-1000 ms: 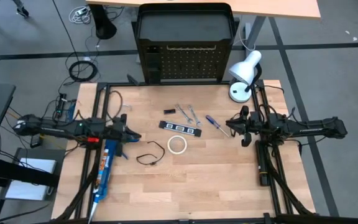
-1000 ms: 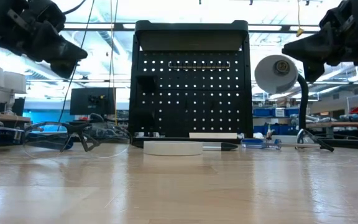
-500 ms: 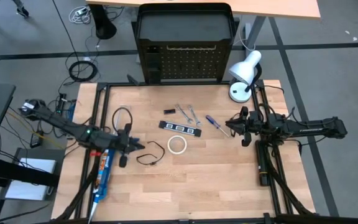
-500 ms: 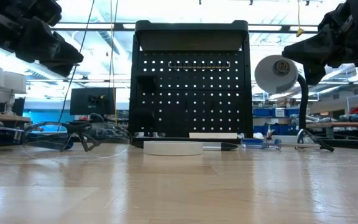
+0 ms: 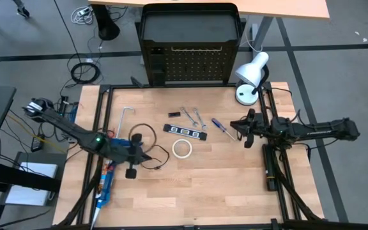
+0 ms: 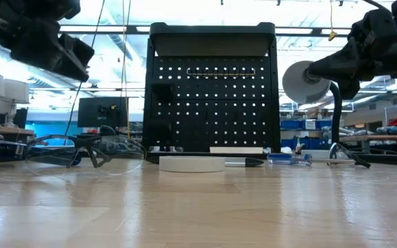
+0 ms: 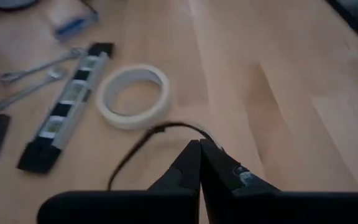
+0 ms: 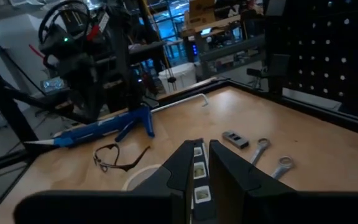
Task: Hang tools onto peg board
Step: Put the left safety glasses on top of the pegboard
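Pale wooden table (image 5: 197, 185), workshop behind

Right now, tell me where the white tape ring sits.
In the high view the white tape ring lies flat near the table's middle, just below the black strip with white marks and right of the left gripper.

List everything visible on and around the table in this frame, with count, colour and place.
Peg board: 1, black, upright at the far edge.
Lamp: 1, white, far right corner.
Tape ring: 1, white, table centre.
Strip: 1, black with white marks, just beyond the tape ring.
Wrenches: 2, silver, beyond the strip.
Screwdriver: 1, blue-handled, right of the strip.
Glasses: 1, dark, left of the tape ring.
Left tool: shut, over the glasses.
Right tool: near the screwdriver.
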`<state>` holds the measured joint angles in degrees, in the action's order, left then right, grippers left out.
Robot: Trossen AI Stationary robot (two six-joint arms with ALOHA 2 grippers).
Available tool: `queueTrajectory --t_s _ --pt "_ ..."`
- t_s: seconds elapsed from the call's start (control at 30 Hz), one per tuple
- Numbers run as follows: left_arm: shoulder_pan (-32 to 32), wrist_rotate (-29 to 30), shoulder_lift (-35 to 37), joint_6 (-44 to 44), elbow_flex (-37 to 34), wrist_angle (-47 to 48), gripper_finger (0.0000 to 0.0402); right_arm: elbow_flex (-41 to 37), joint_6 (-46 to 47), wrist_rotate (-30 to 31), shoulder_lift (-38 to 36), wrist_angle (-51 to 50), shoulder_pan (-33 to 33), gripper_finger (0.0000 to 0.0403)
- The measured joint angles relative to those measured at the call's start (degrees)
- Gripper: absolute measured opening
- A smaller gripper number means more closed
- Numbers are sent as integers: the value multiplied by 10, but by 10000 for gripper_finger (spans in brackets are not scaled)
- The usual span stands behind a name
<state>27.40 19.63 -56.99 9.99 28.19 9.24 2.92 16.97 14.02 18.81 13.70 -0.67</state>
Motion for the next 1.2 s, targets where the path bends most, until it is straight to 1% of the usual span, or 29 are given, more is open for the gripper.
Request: queueTrajectory --t_s 0.1,0.2,0.33,0.43,0.53,0.67,0.73,0.8,0.87,1.07,1.2 --pt "1 -25 -44 -22 11 0 10 0 -6 1 14 2 5 57" --pt "6 -30 -89 -22 28 6 12 0 -19 2 22 10 5 57" --pt "10 -31 -135 2 70 63 29 0 -30 1 22 20 5 57" --pt "13 -30 -159 24 110 135 54 0 -32 -2 22 22 5 57" --pt "19 -33 -173 36 146 194 93 0 -32 -4 22 22 5 57" --pt "20 -90 -185 26 174 282 143 0 -32 -6 22 22 5 57" --pt "21 -108 -185 6 174 326 154 0 -32 -6 22 22 5 57" --pt "22 -110 -185 -11 174 353 157 0 -32 -6 22 26 5 57" --pt "22 -110 -185 -32 174 361 157 0 -30 -6 22 34 5 57" --pt "22 -109 -187 -112 174 333 157 0 -30 -17 22 47 5 57" --pt "22 -101 -193 -161 168 335 157 0 -19 -18 22 47 6 57"
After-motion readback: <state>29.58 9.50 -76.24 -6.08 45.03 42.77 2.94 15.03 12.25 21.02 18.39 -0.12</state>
